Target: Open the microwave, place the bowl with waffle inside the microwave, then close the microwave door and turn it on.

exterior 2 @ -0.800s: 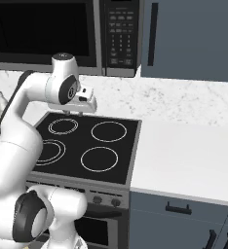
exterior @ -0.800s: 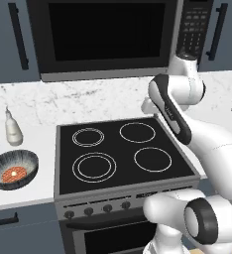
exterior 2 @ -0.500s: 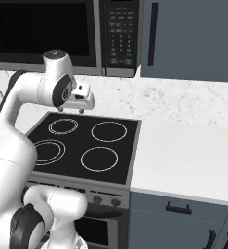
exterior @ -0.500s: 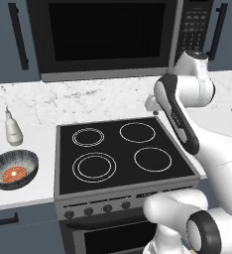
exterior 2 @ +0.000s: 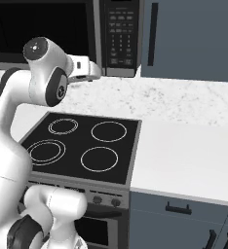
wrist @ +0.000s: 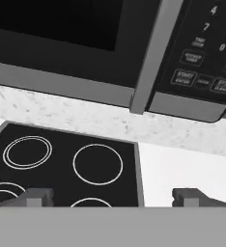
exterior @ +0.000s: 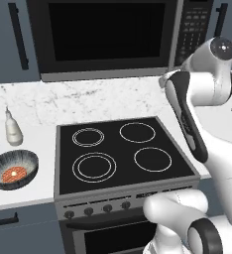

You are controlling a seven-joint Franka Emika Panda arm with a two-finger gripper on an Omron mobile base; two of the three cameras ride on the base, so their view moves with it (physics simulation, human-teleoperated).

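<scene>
The tool (wrist: pixel 113 197), jaws wide and empty, had risen toward the lower right corner of the shut microwave door (wrist: pixel 62 29), readying the opening step. The bowl (exterior: pixel 13 169) holding the waffle (exterior: pixel 13 174) sat on the table (exterior: pixel 24 196), well left.

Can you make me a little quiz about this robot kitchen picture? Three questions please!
1. True or false: the microwave door is shut.
2. Where is the waffle? A) in the bowl on the counter left of the stove B) on a stove ring C) inside the microwave
3. Fill in: the fingers of the gripper stand ____ and hold nothing.

Key: 1 true. 2 A. 3 open, seen in the hand view over the stove, facing the microwave's button panel.
</scene>
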